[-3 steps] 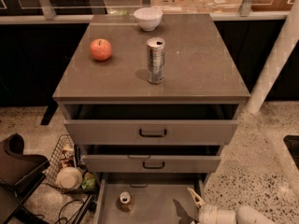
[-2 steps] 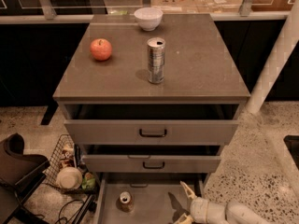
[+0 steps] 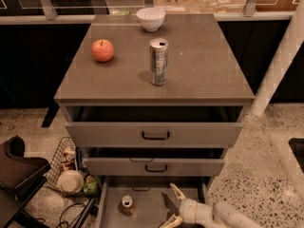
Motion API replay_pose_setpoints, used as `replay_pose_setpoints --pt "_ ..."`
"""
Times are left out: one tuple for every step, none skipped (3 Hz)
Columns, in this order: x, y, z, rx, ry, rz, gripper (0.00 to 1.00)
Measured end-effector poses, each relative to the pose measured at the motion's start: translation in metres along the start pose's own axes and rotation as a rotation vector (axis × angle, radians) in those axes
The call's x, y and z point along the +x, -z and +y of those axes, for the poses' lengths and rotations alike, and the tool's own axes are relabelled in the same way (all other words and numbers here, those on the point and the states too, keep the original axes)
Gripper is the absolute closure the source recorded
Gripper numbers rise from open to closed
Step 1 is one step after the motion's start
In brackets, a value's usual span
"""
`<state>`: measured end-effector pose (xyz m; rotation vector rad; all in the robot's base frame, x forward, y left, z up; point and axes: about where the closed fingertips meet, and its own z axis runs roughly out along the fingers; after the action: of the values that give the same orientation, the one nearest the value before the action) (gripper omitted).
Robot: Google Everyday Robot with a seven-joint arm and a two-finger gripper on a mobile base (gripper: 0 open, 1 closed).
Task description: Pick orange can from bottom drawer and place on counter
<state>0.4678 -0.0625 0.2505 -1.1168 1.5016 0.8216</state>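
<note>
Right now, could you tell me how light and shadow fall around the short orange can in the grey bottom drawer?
Camera view: the short orange-brown can sits dimly lit in the grey bottom drawer; the open two-finger gripper, to its right, casts a shadow on the floor; the speckled grey-brown room floor is brighter.

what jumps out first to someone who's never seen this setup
The tall silver can standing upright on the counter draws the eye, with a red apple to its left and a white bowl behind. Below, the bottom drawer is open with the orange can upright on its floor, and the pale tool reaches in from the right, spread open, not touching it.
</note>
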Motion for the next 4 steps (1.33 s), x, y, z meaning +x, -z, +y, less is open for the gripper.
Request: replay_pose_setpoints --pt "-0.001 -0.044 0.005 -0.048 0.014 0.001 0.0" --pt "-0.008 -0.068 0.008 -0.07 0.02 0.005 0.0" --pt "-0.014 -0.113 0.016 -0.12 -0.008 0.001 0.0" --pt "-0.014 -0.113 0.016 -0.121 -0.008 0.001 0.0"
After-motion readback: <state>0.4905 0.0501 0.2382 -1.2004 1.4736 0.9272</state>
